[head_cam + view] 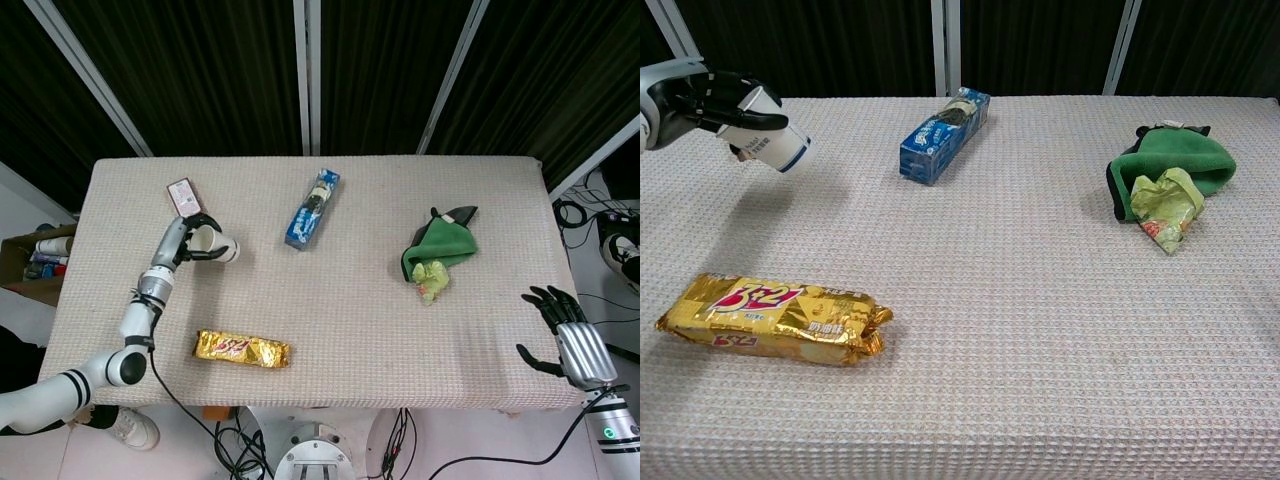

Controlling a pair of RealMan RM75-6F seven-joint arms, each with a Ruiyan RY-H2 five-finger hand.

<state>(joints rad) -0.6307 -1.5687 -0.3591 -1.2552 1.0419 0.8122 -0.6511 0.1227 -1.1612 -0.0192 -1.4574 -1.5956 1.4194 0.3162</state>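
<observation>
My left hand [190, 237] [702, 101] grips a white paper cup [218, 246] [770, 140] with a blue band and holds it tipped on its side above the table's left part. The cup's base points right. A gold snack packet [242, 348] [773, 318] lies in front of it on the cloth. My right hand [567, 335] hovers open off the table's near right corner, fingers spread, holding nothing; the chest view does not show it.
A blue biscuit pack [312, 208] [945, 135] lies at the back centre. A green cloth [442, 241] [1178, 166] with a crumpled yellow-green wrapper [432, 279] [1162, 208] lies on the right. A small brown packet [184, 197] sits at the back left. A cardboard box [30, 260] stands beside the table.
</observation>
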